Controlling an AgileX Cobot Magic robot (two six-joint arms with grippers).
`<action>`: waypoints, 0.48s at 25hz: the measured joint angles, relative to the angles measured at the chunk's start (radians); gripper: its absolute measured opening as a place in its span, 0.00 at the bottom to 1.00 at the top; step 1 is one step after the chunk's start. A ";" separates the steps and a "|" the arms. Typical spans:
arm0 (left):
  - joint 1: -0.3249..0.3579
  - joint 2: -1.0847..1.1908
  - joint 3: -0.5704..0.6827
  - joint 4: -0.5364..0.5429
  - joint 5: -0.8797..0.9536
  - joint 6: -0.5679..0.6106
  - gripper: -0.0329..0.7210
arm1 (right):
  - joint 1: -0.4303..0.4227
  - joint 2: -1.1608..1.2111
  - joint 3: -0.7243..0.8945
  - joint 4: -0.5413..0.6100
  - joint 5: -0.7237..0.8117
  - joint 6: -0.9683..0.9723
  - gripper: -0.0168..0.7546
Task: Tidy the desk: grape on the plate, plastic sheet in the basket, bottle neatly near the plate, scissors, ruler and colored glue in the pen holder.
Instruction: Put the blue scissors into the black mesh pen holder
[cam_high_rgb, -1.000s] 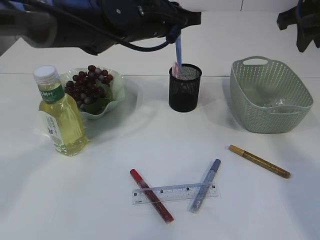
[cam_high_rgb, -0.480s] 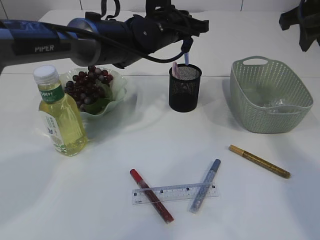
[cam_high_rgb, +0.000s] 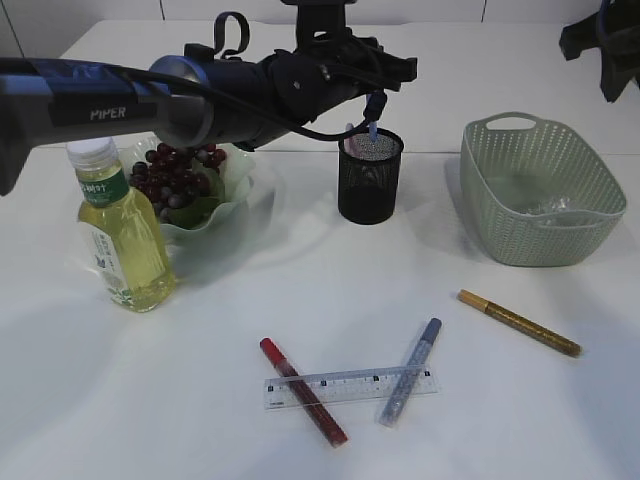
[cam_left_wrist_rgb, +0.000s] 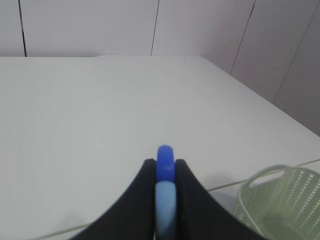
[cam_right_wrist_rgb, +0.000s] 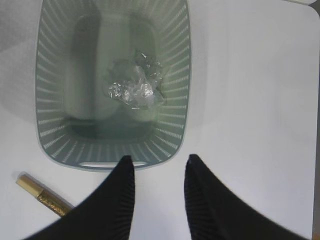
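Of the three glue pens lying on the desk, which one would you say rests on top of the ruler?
The blue glue pen: it crosses over the ruler, while the red one passes beneath it and the gold one lies apart.

The left arm (cam_high_rgb: 200, 90) was built as a glossy black tube, marked "PIPER" in white capitals along its side. Black cables were looped over its wrist joint, with one curled hoop standing up from the housing. Its fingers (cam_left_wrist_rgb: 187, 200) were seen as smooth, matte black, tapering wedges. The right arm's fingers (cam_right_wrist_rgb: 122, 200) were likewise black, tapered, and finely ribbed across their faces. The right arm (cam_high_rgb: 605, 45) was visible only as a dark, angular silhouette.
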 joint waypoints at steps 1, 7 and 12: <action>0.000 0.000 0.000 0.000 0.000 0.000 0.12 | 0.000 0.000 0.000 -0.001 0.000 0.000 0.38; 0.000 0.000 0.000 0.000 -0.001 0.000 0.14 | 0.000 0.000 0.000 -0.001 0.000 0.000 0.38; 0.000 0.000 0.000 0.001 0.005 0.000 0.15 | 0.000 0.000 0.000 -0.001 0.000 0.000 0.38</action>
